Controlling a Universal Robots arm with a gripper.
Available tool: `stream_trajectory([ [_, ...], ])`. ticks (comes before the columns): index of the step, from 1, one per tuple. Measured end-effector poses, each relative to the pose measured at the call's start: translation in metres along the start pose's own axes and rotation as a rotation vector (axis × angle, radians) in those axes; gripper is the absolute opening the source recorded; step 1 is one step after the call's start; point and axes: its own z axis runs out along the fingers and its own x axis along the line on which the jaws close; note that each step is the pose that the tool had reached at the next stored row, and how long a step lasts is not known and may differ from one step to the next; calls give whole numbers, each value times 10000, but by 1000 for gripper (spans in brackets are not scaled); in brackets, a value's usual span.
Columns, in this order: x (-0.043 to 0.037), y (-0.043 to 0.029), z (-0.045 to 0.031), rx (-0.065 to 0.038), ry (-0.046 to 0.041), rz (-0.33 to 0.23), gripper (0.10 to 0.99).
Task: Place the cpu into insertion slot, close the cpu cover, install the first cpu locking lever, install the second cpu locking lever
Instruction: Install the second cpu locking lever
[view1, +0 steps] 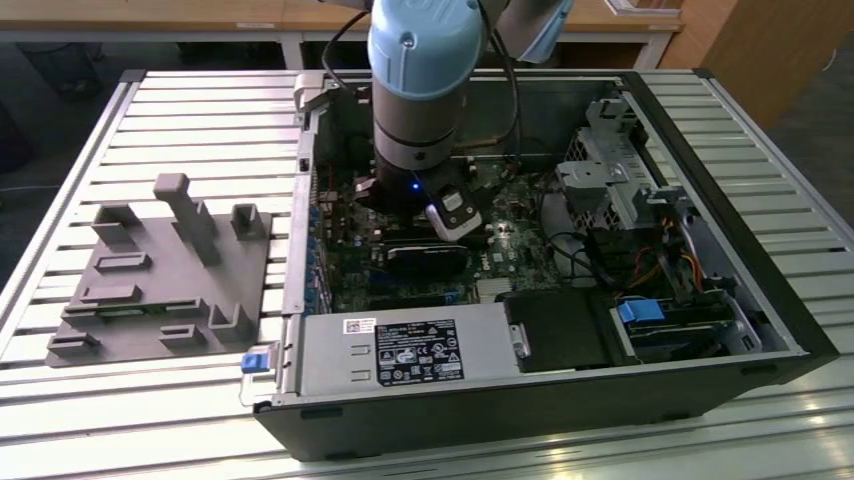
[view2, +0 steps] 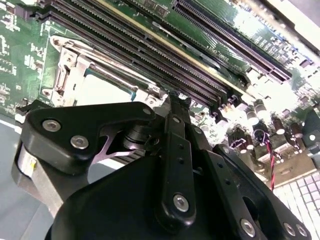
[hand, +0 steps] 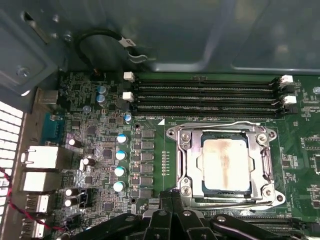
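Note:
In the first wrist view the cpu (hand: 225, 162), a pale square chip with a brownish smear, lies in the insertion slot (hand: 226, 192) on the green board. The cpu cover (hand: 192, 160), a silvery metal frame, lies flat around it. Thin wire levers (hand: 220, 123) run along the socket's edges. My gripper (hand: 172, 197) hovers just off one edge of the socket, its black fingers together with nothing between them. In the second wrist view the gripper (view2: 177, 102) is beside the socket frame (view2: 67, 75). In the exterior view my gripper (view1: 427, 250) reaches down into the open computer case (view1: 534, 400).
Long black memory slots (hand: 205, 97) run along the socket's far side. Blue-topped capacitors (hand: 120, 155) and rear ports (hand: 42, 157) stand beside it. A black cable (hand: 100, 37) loops on the case wall. A grey fixture (view1: 160, 270) sits on the slatted table, and a power supply (view1: 400, 355) fills the case's front.

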Motion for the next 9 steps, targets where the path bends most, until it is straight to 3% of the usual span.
stream_trajectory([
  [6, 1, 28, -99, -46, -1, 0, 106],
  [7, 1, 54, -190, -93, 0, 0, 106],
  [9, 1, 56, -195, -109, -2, 0, 106],
])
